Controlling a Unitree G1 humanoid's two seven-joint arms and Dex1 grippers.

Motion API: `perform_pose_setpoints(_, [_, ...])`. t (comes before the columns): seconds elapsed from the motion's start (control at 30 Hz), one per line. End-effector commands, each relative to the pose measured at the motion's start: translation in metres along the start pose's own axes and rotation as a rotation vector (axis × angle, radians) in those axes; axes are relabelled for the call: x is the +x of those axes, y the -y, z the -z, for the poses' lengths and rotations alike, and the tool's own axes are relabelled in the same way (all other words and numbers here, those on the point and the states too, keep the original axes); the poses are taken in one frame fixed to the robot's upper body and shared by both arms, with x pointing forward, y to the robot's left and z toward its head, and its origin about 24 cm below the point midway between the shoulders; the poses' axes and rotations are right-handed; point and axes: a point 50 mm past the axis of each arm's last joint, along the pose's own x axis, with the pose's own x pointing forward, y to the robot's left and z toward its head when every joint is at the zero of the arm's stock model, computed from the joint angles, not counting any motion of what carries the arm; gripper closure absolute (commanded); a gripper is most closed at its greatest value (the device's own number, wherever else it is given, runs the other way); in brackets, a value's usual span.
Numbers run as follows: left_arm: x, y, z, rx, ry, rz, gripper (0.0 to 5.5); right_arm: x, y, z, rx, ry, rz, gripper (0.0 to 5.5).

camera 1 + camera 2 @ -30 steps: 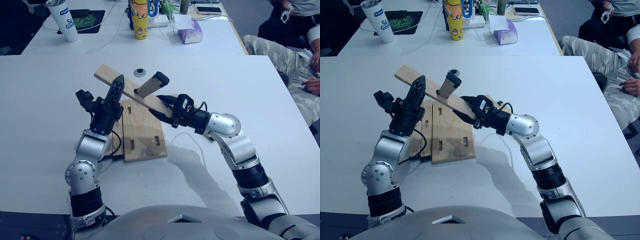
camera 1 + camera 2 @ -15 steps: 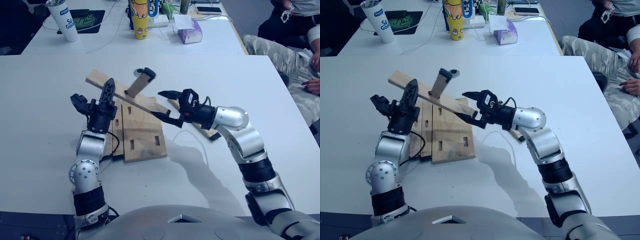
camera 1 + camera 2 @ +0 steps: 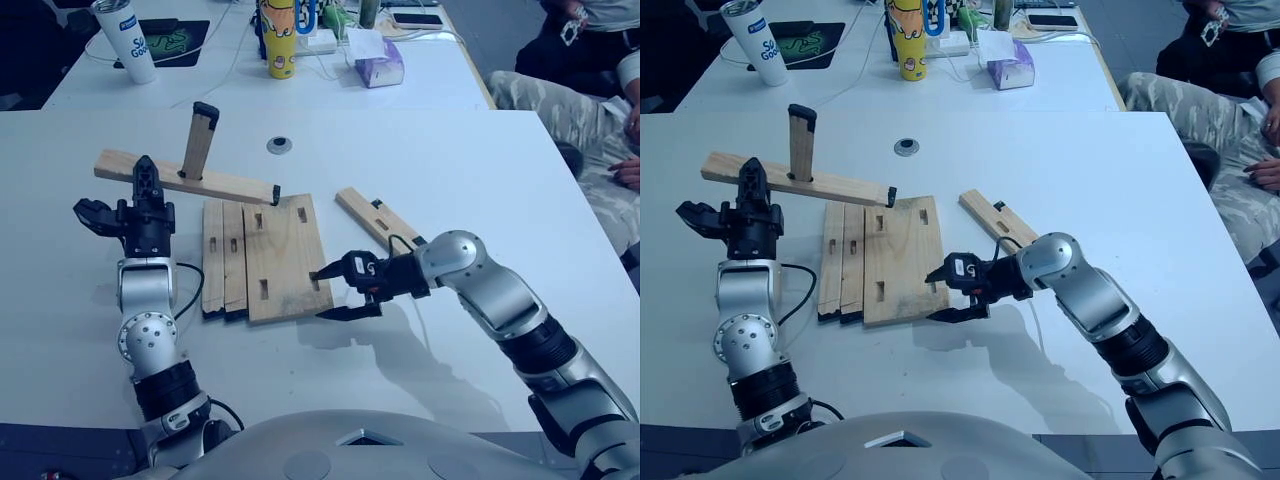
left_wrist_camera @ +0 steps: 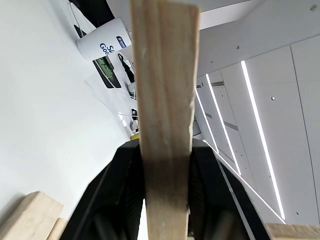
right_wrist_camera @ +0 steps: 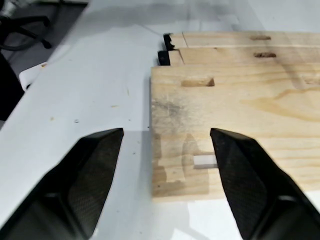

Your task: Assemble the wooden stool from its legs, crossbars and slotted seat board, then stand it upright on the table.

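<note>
My left gripper (image 3: 143,176) is shut on a long wooden crossbar (image 3: 200,180), held roughly level above the table's left side. A short leg (image 3: 198,138) stands upright in the bar's slot. In the left wrist view the bar (image 4: 165,90) sits clamped between the fingers (image 4: 120,180). The slotted seat board (image 3: 265,255) lies flat mid-table, beside thinner boards on its left. My right gripper (image 3: 320,295) stands open just off the board's near right corner, holding nothing; the right wrist view shows that corner (image 5: 180,175) between the open fingers. Another wooden leg (image 3: 378,220) lies to the right.
A small round metal fitting (image 3: 279,146) lies behind the board. A black cable (image 3: 190,290) loops at the board's left. On the far table stand a white tumbler (image 3: 128,40), a yellow cup (image 3: 278,40) and a tissue pack (image 3: 380,70). A seated person (image 3: 590,80) is at the right.
The right gripper let go of the crossbar's end, opened, and dropped to the seat board's near right corner. The left arm swung the crossbar with its leg leftward and levelled it.
</note>
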Motion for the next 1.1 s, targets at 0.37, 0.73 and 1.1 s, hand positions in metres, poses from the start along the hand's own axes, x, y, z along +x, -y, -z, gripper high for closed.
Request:
perform_pose_setpoints(0.37, [-0.014,-0.004,-0.001,0.020,0.008,-0.038,4.47,0.011,-0.002,0.007,0.017,-0.183,-0.018,2.26])
perform_pose_setpoints(0.73, [-0.013,-0.002,0.001,0.034,-0.020,-0.031,4.47,0.030,0.001,0.028,0.103,-0.346,0.074,2.26])
perform_pose_setpoints(1.1, [-0.007,-0.001,0.002,0.032,-0.014,-0.015,4.47,0.033,0.019,0.072,0.440,-0.377,0.453,2.26])
